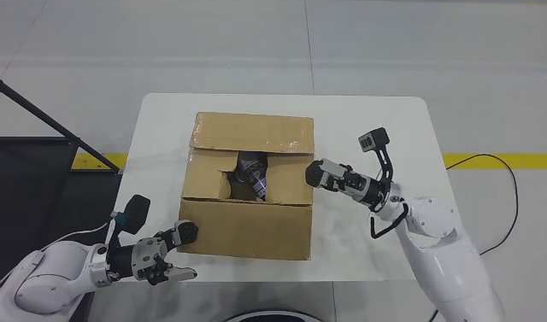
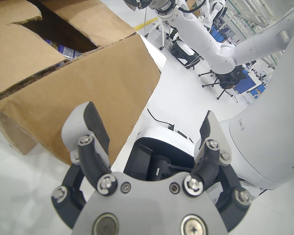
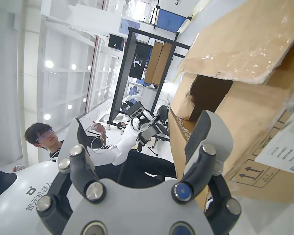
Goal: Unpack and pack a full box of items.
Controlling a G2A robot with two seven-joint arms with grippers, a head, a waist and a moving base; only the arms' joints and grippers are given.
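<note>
A brown cardboard box (image 1: 246, 228) is seen at the centre of the top view, set on a white tabletop (image 1: 376, 125). Its flaps are partly folded in, and a dark packaged item (image 1: 254, 181) is glimpsed through the gap. The left hand (image 1: 185, 252) is held at lower left, just beside the box's lower-left corner, fingers spread and empty. The right hand (image 1: 314, 175) is held right of centre, by the box's side, likewise spread around nothing.

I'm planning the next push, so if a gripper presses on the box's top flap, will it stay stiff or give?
The top flap would probably bend: its edge by the opening is torn and ragged. The box likely slides rather than tips, being wide and low on the table.
</note>
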